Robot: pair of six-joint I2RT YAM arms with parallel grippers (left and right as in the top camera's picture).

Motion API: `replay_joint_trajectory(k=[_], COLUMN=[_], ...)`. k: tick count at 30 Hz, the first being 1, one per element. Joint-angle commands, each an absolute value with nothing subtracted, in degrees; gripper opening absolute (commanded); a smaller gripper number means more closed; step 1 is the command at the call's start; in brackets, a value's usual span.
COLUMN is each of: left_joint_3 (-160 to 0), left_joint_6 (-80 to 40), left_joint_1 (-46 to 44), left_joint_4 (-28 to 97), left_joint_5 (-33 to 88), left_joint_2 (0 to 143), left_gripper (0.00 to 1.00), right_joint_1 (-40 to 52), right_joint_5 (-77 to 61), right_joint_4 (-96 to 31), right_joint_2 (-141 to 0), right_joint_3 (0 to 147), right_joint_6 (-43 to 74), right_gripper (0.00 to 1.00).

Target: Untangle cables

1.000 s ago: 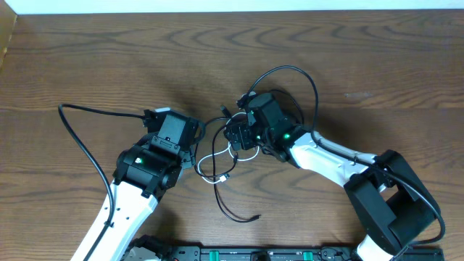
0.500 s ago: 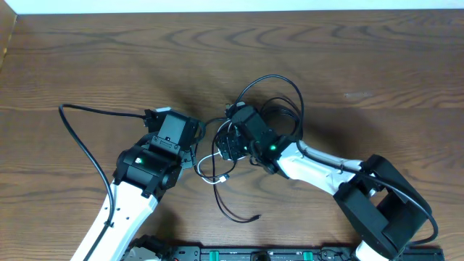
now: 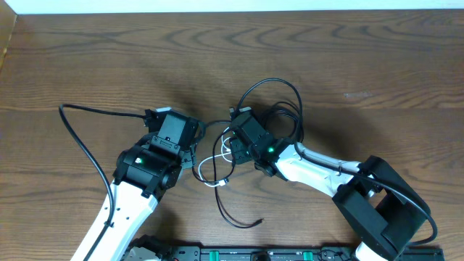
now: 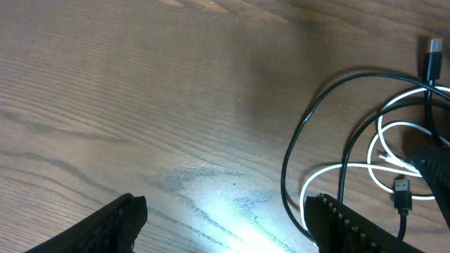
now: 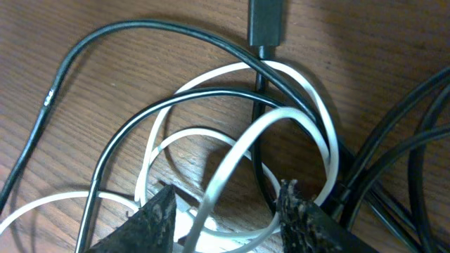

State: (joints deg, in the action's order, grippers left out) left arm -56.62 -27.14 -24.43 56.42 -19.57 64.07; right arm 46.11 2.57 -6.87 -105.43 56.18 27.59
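Cables (image 5: 266, 28) knotted directly under right gripper (image 5: 225, 211), jaws spread astride a white loop, seemingly unclamped; left gripper (image 4: 225, 214) spread, empty, just beside.

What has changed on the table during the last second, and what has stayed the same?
The right gripper moved down and slightly toward the robot's side of the table, onto the tangle of cables. Its fingers now stand on either side of a white loop and are closing on it. The left gripper stayed open where it was, and the cables hardly shifted.
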Motion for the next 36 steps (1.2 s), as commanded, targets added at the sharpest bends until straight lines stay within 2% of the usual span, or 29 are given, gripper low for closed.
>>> replay_joint_trajectory(k=[1, 7, 12, 22, 28, 36], left_joint_3=[-55.7, -55.7, -55.7, -55.7, -55.7, -55.7], left_joint_6=[-26.8, -26.8, -26.8, -26.8, -26.8, -26.8], left_joint_1=[-24.2, -24.2, -24.2, -24.2, -24.2, -24.2], left_joint_4=[56.5, 56.4, 56.4, 56.4, 56.4, 56.4], left_joint_5=[-19.9, -19.9, -19.9, -20.0, -19.9, -19.9], left_joint_2=[64.3, 64.3, 64.3, 64.3, 64.3, 64.3], left_gripper=[0.77, 0.77, 0.77, 0.77, 0.77, 0.77], right_joint_1=[46.5, 46.6, 46.5, 46.5, 46.4, 42.3], right_joint_5=[4.1, 4.3, 4.9, 6.7, 7.9, 11.7], right_joint_4=[-7.8, -8.6, -8.6, -7.4, -8.4, -13.2], right_joint_2=[-106.1, -106.1, -106.1, -104.2, -92.2, -68.3], right_joint_3=[56.4, 56.4, 56.4, 57.2, 58.9, 59.0], right_joint_6=[27.2, 27.4, 27.8, 28.9, 22.1, 21.6], right_gripper=[0.39, 0.13, 0.01, 0.01, 0.01, 0.01])
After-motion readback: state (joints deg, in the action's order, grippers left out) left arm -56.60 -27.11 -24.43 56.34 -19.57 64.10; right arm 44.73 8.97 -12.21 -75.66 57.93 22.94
